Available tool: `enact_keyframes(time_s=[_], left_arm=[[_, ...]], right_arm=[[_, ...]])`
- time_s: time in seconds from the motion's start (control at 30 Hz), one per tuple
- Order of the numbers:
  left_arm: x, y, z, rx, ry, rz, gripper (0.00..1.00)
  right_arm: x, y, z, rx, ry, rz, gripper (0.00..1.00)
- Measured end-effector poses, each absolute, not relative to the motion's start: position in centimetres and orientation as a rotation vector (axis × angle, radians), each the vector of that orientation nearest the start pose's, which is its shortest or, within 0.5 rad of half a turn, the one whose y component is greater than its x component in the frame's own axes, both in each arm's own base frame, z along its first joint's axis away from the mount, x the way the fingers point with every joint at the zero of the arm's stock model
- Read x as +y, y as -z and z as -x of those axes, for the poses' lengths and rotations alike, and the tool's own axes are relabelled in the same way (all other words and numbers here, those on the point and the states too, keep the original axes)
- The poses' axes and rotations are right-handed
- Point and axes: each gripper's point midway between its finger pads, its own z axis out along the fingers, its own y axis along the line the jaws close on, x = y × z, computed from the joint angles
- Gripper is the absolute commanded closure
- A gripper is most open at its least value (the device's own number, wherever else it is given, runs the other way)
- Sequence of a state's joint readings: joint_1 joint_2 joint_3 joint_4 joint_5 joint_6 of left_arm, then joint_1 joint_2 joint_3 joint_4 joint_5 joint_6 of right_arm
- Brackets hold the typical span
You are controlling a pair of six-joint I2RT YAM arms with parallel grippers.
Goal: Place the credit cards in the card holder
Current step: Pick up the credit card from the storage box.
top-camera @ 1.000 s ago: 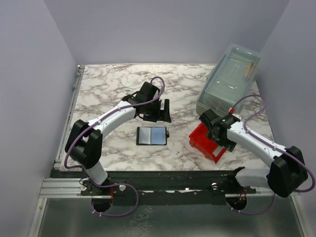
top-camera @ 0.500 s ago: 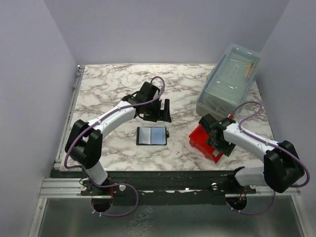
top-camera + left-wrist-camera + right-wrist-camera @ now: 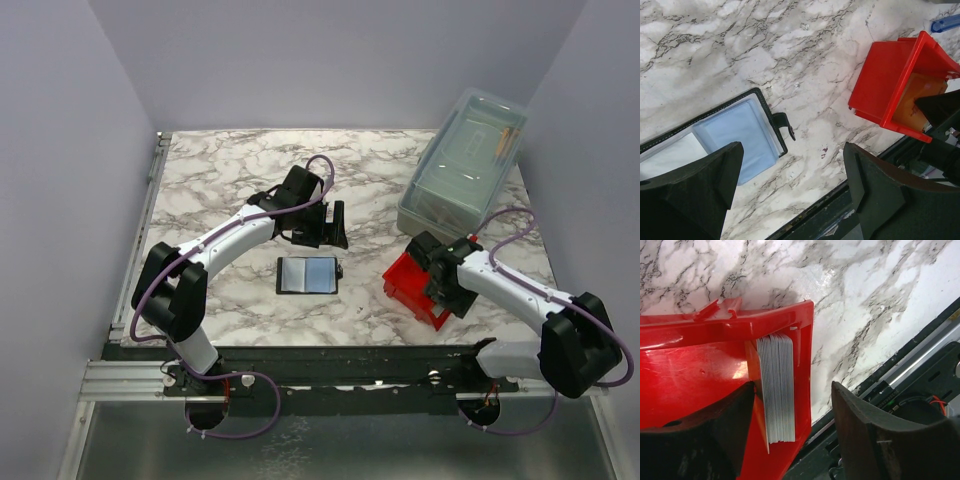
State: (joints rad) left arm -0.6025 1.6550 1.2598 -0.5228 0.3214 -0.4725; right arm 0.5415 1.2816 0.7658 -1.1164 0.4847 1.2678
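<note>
Two sets of jaws: I read both as spread wide, gripping nothing.
Flat black card holder with pale blue panel (image 3: 307, 274): lying open on white marble table (image 3: 220, 170).
Left gripper (image 3: 333, 222): 12 o'clock of it.
Thin orange-gold credit cards (image 3: 777, 390): stacked on edge inside red plastic bin (image 3: 740, 320), 3 o'clock of holder.
Right gripper (image 3: 792, 390): straddles stack and bin wall.

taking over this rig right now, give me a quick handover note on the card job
Hands: the left hand is open and empty, hovering near the card holder. The right hand is open and empty, poised at a corner of the red bin.
Things: the credit cards stand on edge, stacked in that corner. The card holder lies open, no card seen in it.
Done: nothing placed yet.
Left: grip a card, carry it over, slide it in, repeat.
</note>
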Motion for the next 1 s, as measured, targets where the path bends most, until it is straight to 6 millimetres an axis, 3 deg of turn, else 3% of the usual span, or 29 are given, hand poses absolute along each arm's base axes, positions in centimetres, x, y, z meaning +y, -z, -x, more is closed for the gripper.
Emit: enact_keyframes(time_s=[0.23, 0.6, 1.0], left_arm=[[-29.1, -12.9, -29.1, 2.607, 0.83, -0.318, 0.12], [-29.1, -13.0, -29.0, 2.607, 0.832, -0.321, 0.12], [-29.1, -13.0, -29.0, 2.606, 0.833, -0.323, 0.12]], right_arm=[[4.4, -5.6, -16.3, 2.583, 0.476, -0.962, 0.5], [4.4, -5.9, -16.2, 2.587, 0.482, -0.96, 0.58], [4.5, -6.7, -16.5, 2.589, 0.478, -0.947, 0.74]])
